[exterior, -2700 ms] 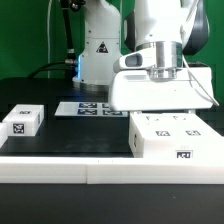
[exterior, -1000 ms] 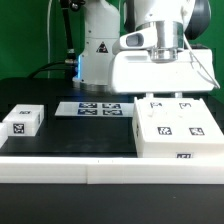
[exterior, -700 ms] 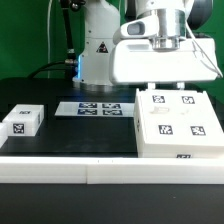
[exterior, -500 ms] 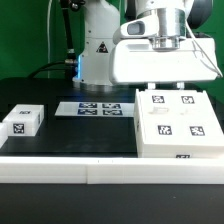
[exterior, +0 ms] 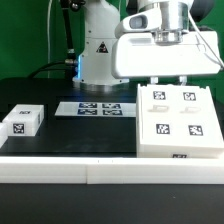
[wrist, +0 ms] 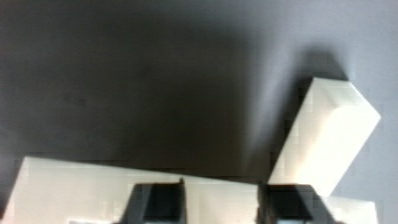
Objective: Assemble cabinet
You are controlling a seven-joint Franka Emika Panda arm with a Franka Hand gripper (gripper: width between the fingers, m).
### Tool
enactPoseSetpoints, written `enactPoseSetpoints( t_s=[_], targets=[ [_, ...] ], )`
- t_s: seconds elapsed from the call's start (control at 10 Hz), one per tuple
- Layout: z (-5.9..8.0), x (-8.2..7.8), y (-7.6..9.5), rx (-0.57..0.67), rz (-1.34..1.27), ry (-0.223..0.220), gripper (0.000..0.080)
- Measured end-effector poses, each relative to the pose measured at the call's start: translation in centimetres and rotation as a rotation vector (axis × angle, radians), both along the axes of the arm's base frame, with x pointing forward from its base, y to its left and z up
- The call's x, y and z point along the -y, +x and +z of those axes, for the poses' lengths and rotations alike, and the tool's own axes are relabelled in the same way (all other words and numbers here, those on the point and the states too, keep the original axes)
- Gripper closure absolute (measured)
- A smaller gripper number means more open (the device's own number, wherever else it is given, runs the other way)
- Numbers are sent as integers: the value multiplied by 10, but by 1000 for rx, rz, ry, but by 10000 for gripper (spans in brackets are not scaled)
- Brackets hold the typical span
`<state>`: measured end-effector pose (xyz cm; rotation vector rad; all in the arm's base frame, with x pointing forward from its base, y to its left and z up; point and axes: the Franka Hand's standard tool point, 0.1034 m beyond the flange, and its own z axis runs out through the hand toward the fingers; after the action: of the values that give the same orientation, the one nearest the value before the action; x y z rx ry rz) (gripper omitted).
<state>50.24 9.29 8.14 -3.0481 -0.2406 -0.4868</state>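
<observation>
The cabinet [exterior: 178, 122] is a large white box at the exterior view's right. Its panelled face with four tags is tilted up toward the camera. My gripper [exterior: 168, 80] reaches down onto its far upper edge, and the fingers straddle that wall. In the wrist view the two dark fingers [wrist: 157, 205] have white cabinet wall [wrist: 71, 185] between them, so the gripper [wrist: 228, 206] is closing on the cabinet. A further white edge of the cabinet [wrist: 331, 135] stands off to one side over the dark table.
A small white tagged block [exterior: 20, 120] lies at the exterior view's left. The marker board [exterior: 95, 107] lies flat in the middle, to the left of the cabinet. The robot's base [exterior: 97, 50] stands at the back. A white ledge [exterior: 60, 170] runs along the table's front.
The gripper has risen and shifted slightly to the exterior view's right. The cabinet's tagged face has tipped up from nearly flat to steep. The block and marker board have not moved.
</observation>
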Motion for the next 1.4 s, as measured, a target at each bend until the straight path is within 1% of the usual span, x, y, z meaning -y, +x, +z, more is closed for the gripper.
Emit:
enactPoseSetpoints(
  t_s=[0.1,0.2,0.3,0.7,0.8,1.0,1.1,1.3,1.4],
  targets=[
    [6,-1,1,-15,2,4,605],
    [15,-2,8,-41,2,11,608],
    [21,-2,16,-64,0,16,612],
    [16,1,12,-70,-3,13,625],
    [11,3,10,-80,-5,11,630],
    [20,-2,8,-72,-6,16,641],
    [26,-2,10,-89,-1,18,641],
    [37,1,24,-114,-5,25,657],
    [38,0,24,-127,-12,29,657]
  ],
)
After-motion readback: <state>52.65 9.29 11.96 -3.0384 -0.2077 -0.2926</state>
